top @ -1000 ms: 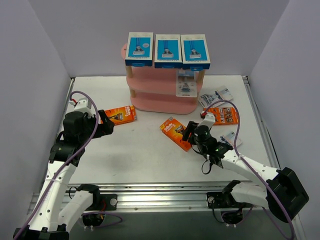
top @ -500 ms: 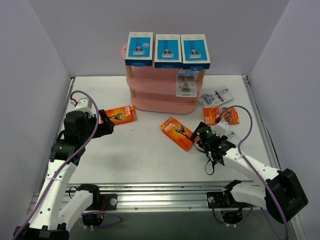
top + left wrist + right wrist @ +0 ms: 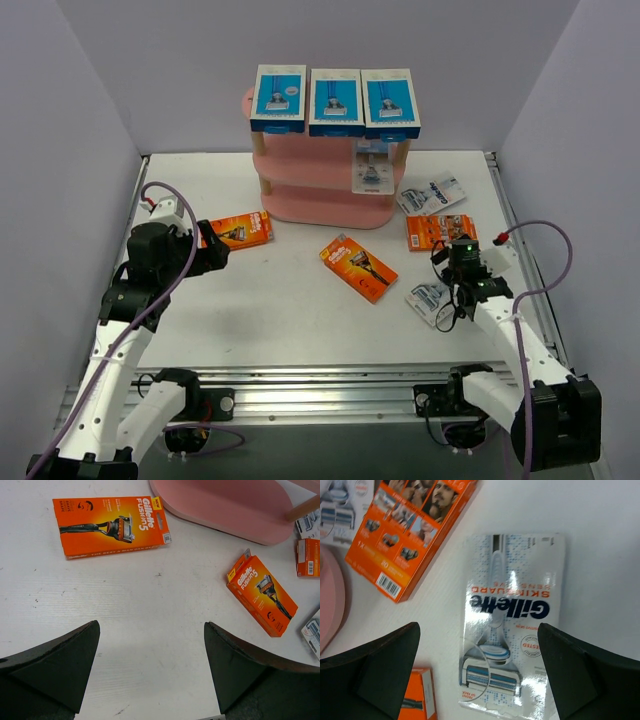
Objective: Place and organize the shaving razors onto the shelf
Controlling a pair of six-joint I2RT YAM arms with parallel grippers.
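**Left fingers**: one pair, spread wide open, holding nothing, above the desk at its 9 o'clock side.

**Orange cards:** three, all lying flat on the desk.
- The first orange card is just at 2 o'clock of the left fingers and at 8 o'clock of the shelf.
- The second orange card is near desk centre, at 6 o'clock of the shelf, turned on a diagonal.
- The third orange card is at 4 o'clock of the shelf, printed back up.

**Shelf**: one, pink, three tiers, at the desk's 12 o'clock.

**Blue-and-white boxes:** three, standing in a row on the top tier.
- The left blue box, middle blue box and right blue box stand side by side with their fronts facing the arms.

**Grey blister packs:** three.
- One shelved blister pack stands upright on the middle tier, toward its right end.
- One far blister pack lies flat on the desk at 3 o'clock of the shelf, just at 12 o'clock of the third orange card.
- One near blister pack lies flat on the desk at 6 o'clock of the third orange card, face up.

**Right fingers**: one pair, spread wide open, gripping nothing, over the near blister pack. They do not touch it.

**Tally:** four packs on the shelf, five on the desk.
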